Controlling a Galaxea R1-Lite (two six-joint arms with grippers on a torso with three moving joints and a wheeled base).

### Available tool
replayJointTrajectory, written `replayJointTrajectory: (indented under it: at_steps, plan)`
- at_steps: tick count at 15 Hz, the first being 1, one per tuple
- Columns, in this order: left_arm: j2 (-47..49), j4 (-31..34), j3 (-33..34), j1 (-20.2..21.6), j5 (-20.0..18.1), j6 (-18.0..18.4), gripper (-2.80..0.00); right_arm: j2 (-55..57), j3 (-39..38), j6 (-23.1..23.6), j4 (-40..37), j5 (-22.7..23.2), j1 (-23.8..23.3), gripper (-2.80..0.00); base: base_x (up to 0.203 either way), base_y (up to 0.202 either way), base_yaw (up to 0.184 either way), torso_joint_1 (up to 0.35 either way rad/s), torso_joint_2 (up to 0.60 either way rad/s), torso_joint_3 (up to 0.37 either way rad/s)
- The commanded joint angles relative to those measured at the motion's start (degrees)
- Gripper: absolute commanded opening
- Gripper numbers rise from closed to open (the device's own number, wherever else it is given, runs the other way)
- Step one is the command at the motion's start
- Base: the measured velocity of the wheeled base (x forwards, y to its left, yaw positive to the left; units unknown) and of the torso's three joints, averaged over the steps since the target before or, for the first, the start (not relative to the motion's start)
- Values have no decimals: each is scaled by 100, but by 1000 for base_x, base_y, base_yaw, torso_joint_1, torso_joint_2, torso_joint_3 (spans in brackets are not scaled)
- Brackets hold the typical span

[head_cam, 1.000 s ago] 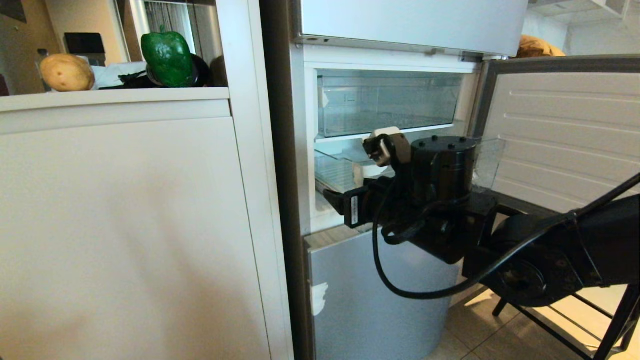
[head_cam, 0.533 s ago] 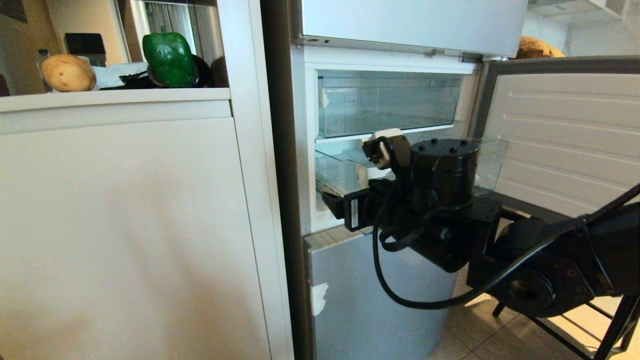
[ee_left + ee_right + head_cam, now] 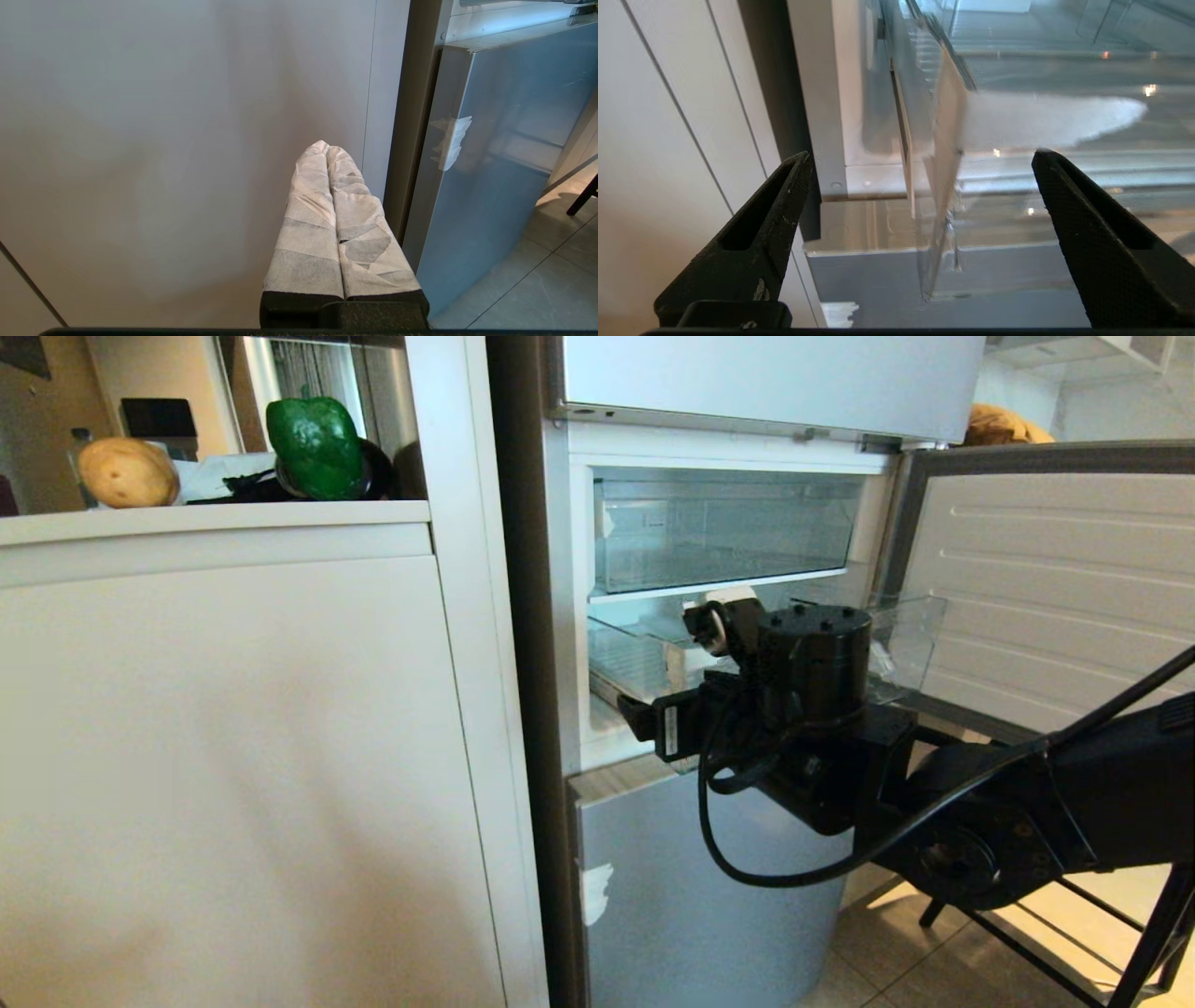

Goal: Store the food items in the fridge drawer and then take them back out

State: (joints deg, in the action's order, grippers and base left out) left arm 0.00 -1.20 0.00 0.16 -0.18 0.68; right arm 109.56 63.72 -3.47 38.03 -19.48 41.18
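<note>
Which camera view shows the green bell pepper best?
The head view shows it best: the green bell pepper stands whole on the white counter, right of the potato. The left wrist view shows only cabinet wall and fridge front, and the right wrist view only the clear drawer; neither shows the pepper.

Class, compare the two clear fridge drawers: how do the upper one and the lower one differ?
The upper drawer sits pushed in, flush with its shelf; the lower drawer is pulled out towards the open door. The upper one is unobstructed; the right gripper faces the lower one's front, jaws open. Both are transparent plastic and look empty.
</note>
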Motion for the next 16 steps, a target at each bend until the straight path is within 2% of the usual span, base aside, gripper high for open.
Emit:
replayJointTrajectory:
  at_steps: [1,5,10,11,13,16]
  plan:
    - [-9,-3,62,2,1,2,-280,-101,-47,1,9,-5,5,0,0,0,0,0,0,0]
    - [-6,-3,62,2,1,2,-280,-830,-347,20,-146,-10,213,0,0,0,0,0,0,0]
    - [-3,-3,62,2,1,2,-280,-1971,-507,53,-1129,-11,429,0,0,0,0,0,0,0]
    - [-7,-3,62,2,1,2,-280,-2170,-327,92,-1532,-3,418,-280,0,0,0,0,0,0]
    - [-9,-3,62,2,1,2,-280,-2326,306,125,-2533,43,248,-280,0,0,0,0,0,0]
    - [-4,-3,62,2,1,2,-280,-2235,1602,121,-3721,518,-461,-280,0,0,0,0,0,0]
